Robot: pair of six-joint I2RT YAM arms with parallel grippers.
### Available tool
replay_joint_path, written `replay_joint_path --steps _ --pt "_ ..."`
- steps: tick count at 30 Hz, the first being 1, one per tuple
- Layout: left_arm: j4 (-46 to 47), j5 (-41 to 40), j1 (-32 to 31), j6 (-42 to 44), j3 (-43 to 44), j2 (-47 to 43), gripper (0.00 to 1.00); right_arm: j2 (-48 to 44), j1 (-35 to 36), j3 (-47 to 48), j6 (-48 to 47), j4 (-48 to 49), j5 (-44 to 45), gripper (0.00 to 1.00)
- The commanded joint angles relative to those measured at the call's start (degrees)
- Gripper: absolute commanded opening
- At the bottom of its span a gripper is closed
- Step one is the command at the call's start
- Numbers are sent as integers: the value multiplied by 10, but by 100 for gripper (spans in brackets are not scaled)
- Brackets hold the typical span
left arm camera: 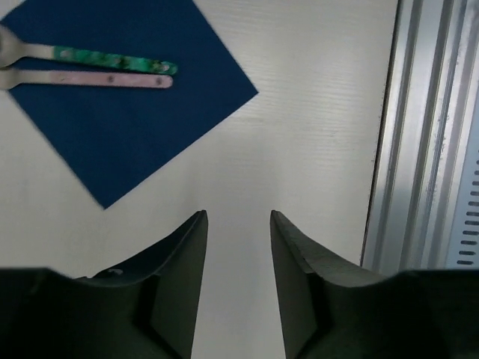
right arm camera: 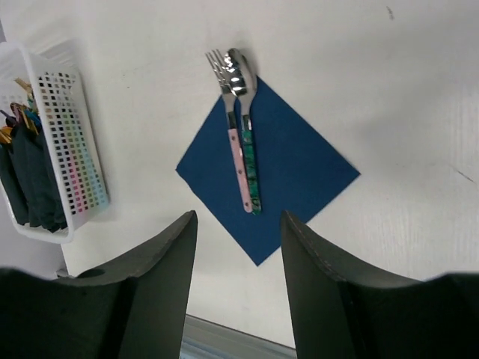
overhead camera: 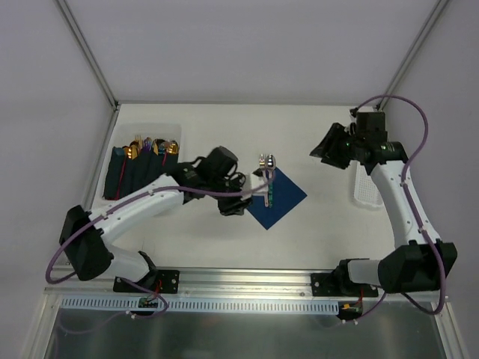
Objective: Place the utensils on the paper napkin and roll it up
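Left jaws apart, napkin [left arm camera: 135,120] with 2 utensils [left arm camera: 112,60] just beyond.

A fixed camera is looking down over the whole table [overhead camera: 224,247] from high behind its near edge, while both wrist cameras are peering in closer at the same navy napkin [right arm camera: 299,164]
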Motion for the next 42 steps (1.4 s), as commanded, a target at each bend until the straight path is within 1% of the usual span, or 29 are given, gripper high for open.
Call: replay_joint_path --steps 1,4,5,8,10,11,12,15,19,24,36,42 --pt "72 -53 -78 73 -30 46 37 -70 -33 -77 -45 -40 -31 52" --pt "123 -33 -110 93 -49 78 35 -112 -54 -121 -64 -59 -29 51" --pt "157 -29 -132 100 -61 87 34 -136 -59 -148 -70 -62 -34 51" --pt "213 -26 -162 130 -77 119 31 -159 -77 -190 -76 -62 -42 51" --pt "225 -23 -176 138 -73 154 31 -172 -78 -203 -79 -60 -50 51" --pt "229 -22 -178 141 -64 167 31 -173 -92 -208 -83 -60 -54 51" --pt "231 -21 -179 143 -59 190 31 -174 -94 -215 -83 -61 -57 51" --pt "239 -22 -179 148 -48 221 31 -174 -102 -220 -90 -59 -73 51" --pt "242 -17 -181 146 -34 250 32 -165 -110 -220 -104 -59 -79 51" --pt "248 -34 -180 147 -18 284 32 -159 -119 -223 -111 -56 -91 51" --pt "249 -39 -179 152 -18 284 31 -156 -137 -238 -119 -46 -108 51" --pt "248 -37 -167 155 -18 280 31 -153 -141 -241 -119 -45 -108 51"
